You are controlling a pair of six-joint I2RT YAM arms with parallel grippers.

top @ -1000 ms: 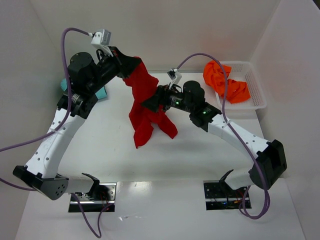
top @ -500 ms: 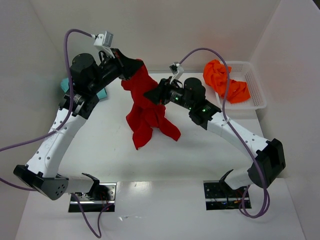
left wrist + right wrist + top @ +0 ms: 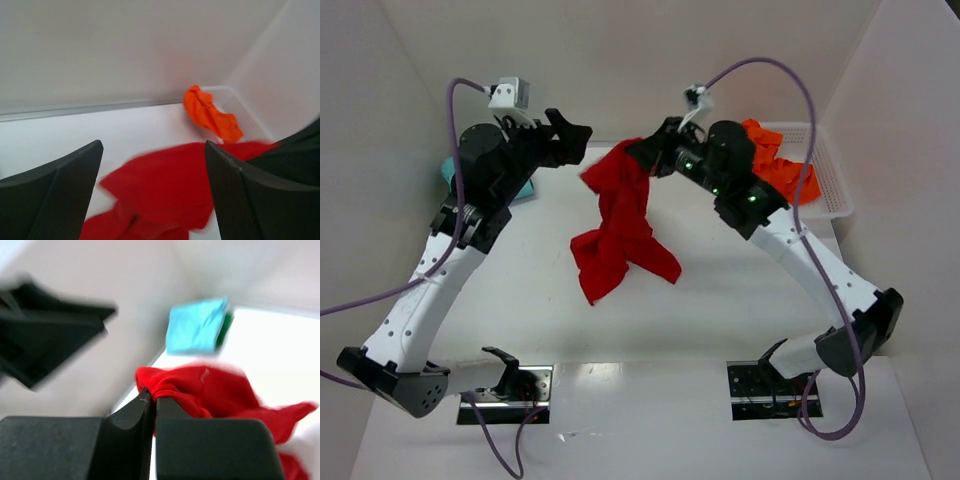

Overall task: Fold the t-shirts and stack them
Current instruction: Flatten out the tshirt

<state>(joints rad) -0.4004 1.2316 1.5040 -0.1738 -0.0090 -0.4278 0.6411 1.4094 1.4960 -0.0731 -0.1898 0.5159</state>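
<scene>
We are looking down on a white table [image 3: 520, 300] with two robot arms reaching over it. The right fingers [image 3: 131, 426] are pressing together on a bunched fold of the bright red soft cloth t-shirt [image 3: 620, 225]. They are holding its top raised at the far middle of the table while its lower part is trailing onto the surface in a crumpled heap. The left fingers [image 3: 56, 194] are standing spread wide and empty, near the raised cloth but apart from it. We judge this to be the shaking-out step before folding, since the red t-shirt is not lying flat yet. The next move is likely calling for the left fingers to take a second edge, a shoulder or hem, so both arms can stretch the shirt open. The overhead view is showing the whole drape, plus the crumpled orange t-shirt [image 3: 775, 170] lying in the white plastic mesh basket [image 3: 830, 195] at far right. Only the right wrist view is showing the pinch close up. It is also showing the squarish teal-turquoise t-shirt [image 3: 196, 326] at far left, which the left arm is mostly hiding from above.
</scene>
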